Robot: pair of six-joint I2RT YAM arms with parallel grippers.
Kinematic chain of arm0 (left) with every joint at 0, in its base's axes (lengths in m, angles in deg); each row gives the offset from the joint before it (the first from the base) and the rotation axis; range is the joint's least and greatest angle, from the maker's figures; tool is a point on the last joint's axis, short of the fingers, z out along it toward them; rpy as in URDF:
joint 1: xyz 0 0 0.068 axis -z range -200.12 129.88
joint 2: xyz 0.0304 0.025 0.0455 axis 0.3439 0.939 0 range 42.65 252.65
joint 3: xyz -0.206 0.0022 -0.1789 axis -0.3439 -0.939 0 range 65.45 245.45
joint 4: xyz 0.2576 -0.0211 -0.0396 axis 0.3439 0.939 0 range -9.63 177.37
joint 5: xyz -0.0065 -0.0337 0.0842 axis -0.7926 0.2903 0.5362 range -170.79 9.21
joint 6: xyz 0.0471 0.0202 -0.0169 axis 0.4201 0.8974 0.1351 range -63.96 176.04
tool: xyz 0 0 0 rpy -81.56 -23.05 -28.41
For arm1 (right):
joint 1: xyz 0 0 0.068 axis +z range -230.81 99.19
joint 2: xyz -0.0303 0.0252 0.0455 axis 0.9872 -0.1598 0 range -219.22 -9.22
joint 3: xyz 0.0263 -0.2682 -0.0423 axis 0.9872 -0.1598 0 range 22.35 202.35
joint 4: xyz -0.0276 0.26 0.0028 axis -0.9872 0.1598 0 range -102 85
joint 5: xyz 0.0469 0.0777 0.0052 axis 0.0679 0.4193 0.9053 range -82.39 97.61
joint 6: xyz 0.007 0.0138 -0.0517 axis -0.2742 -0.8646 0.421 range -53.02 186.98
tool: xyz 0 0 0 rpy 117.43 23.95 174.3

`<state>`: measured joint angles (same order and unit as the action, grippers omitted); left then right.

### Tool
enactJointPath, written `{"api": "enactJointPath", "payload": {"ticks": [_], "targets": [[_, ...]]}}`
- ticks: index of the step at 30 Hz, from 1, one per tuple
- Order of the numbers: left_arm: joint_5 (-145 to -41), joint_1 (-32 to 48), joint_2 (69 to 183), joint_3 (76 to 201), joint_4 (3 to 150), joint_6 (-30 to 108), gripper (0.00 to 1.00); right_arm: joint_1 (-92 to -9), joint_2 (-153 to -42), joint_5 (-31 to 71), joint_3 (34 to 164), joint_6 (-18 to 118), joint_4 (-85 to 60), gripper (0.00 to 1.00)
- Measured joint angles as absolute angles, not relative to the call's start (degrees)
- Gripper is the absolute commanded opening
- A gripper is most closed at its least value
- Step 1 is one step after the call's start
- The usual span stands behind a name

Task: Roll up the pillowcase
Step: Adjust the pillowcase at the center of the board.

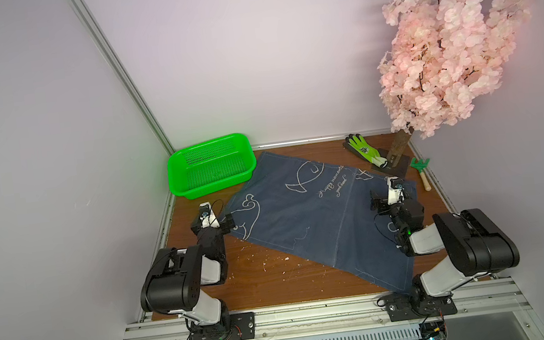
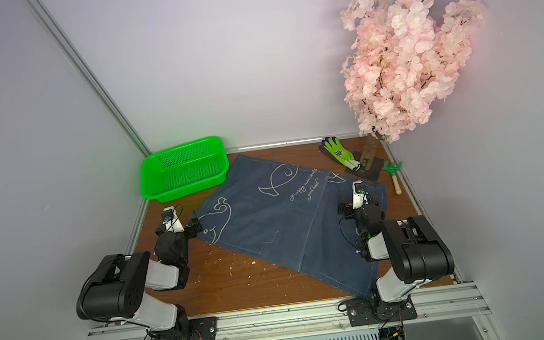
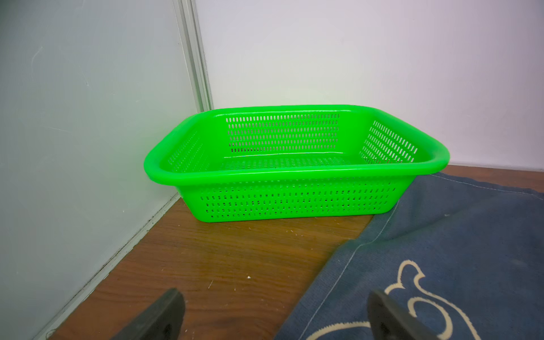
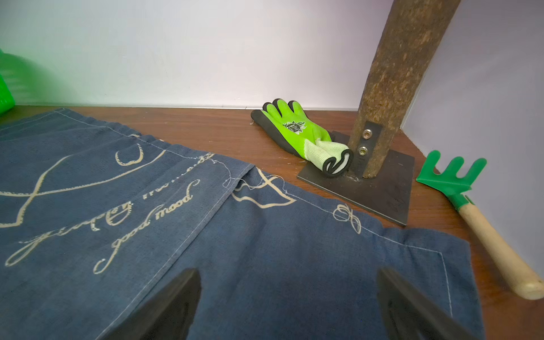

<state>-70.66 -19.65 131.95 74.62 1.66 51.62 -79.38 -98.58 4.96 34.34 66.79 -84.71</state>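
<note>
Left tool (image 3: 275, 297): its two dark fingers, nearest the lens, stand fully spread with nothing between them. One finger is over bare counter (image 3: 235, 259), the other over the hem of the pillowcase (image 3: 441, 250) beside a stitched whale outline; whether either touches what lies beneath cannot be told. Straight ahead of this tool a bright green perforated basket (image 3: 294, 173) sits in the counter's corner, one lower corner meeting the pillowcase's edge. Right tool (image 4: 287, 276): fingers likewise wide apart, gripping nothing, both above the pillowcase near its hem. Ahead of this tool, past the hem, a green-and-black work glove (image 4: 297, 126) lies with its cuff on the dark base plate (image 4: 382, 188) of an artificial blossom tree's trunk (image 4: 394, 73); the hem runs just beside that plate. Ahead and to this tool's right lies a green hand rake (image 4: 450, 176) with a wooden handle. In a top view the pillowcase (image 1: 305, 223) lies flat and unrolled, set aslant, spanning from the left tool to beneath the right tool.
</note>
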Motion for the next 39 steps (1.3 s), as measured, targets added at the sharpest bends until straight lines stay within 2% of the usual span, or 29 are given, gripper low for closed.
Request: {"api": "enactJointPath", "payload": {"ticks": [17, 20, 23, 26, 29, 34, 39], "targets": [[-71.31, -19.65, 131.79, 74.62, 1.81, 51.81, 1.0, -79.38, -98.58, 4.98, 34.34, 66.79, -84.73, 0.99], [-72.98, -19.62, 128.14, 74.64, 4.72, 52.8, 1.0, -79.38, -96.81, 5.29, 34.32, 66.88, -83.03, 0.99], [-74.66, -19.32, 119.55, 76.54, 12.52, 53.76, 1.0, -79.38, -89.54, 6.58, 34.89, 67.01, -76.45, 0.99], [-77.76, -19.21, 112.6, 82.29, 21.81, 53.43, 1.0, -79.11, -82.54, 8.81, 38.08, 65.98, -69.26, 0.99], [-82.22, -18.36, 111.23, 91.97, 32.65, 52.12, 1.0, -77.34, -78.02, 11.32, 42.06, 63.93, -62.37, 0.99], [-89.15, -14.25, 117.3, 105.28, 46.0, 48.58, 1.0, -74.37, -75.31, 13.05, 47.72, 59.25, -48.47, 0.99], [-94.02, -9.16, 129.15, 115.99, 57.37, 44.73, 1.0, -74.24, -76.51, 12.19, 54.36, 55.1, -32.85, 0.99]]}}
